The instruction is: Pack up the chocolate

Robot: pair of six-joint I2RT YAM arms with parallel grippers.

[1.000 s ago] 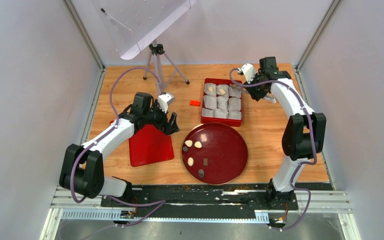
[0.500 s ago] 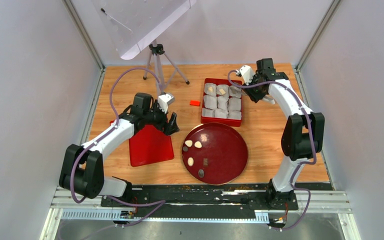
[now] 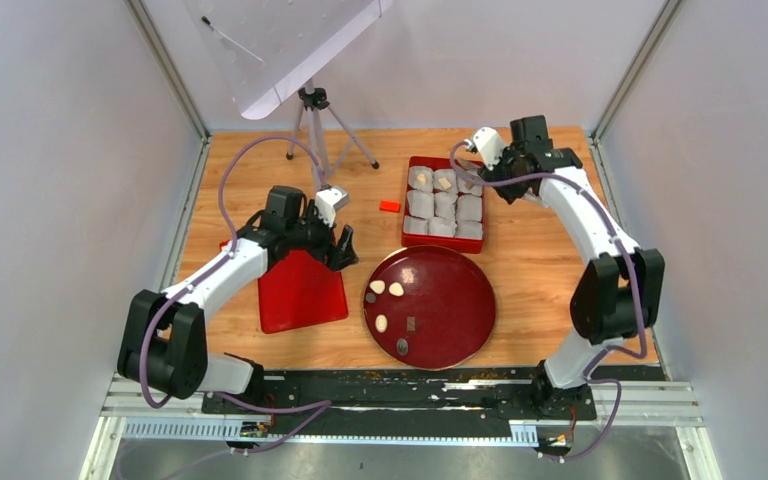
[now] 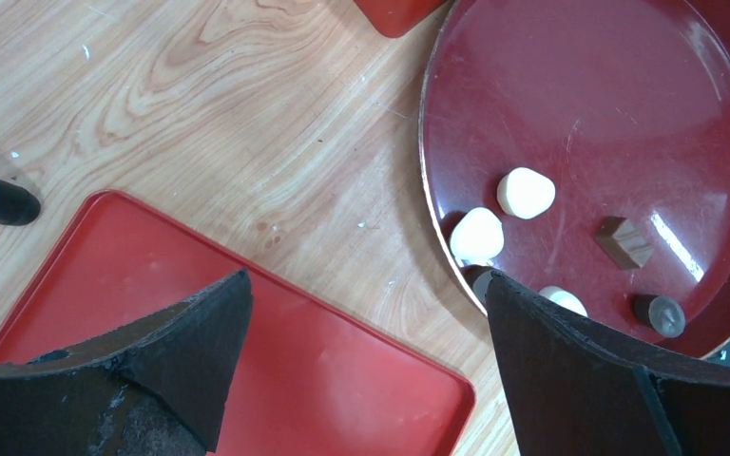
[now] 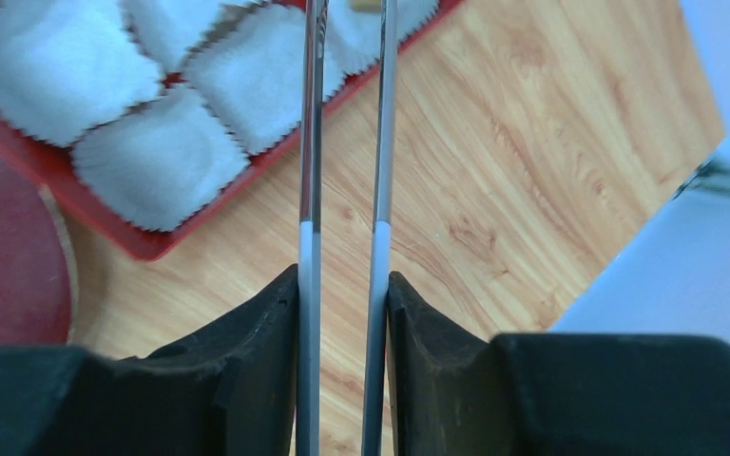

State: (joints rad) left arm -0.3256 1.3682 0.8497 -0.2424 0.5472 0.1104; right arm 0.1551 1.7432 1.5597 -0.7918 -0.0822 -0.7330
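Since a second ago our right arm has swung its wrist slightly toward the box (image 3: 407, 205), its elbow drifting outward; our left arm has stayed put. Bare table (image 3: 545, 250) lies open on the outer side of the right gripper (image 5: 342, 285). The rim of the plate (image 3: 465, 300) runs just past the left gripper (image 4: 366, 285), whose jaws are spread and empty, with the chocolate (image 4: 525, 193) just inside that rim. The right jaws clench the tweezers (image 5: 310, 142), tips ahead over the paper cups (image 5: 157, 157).
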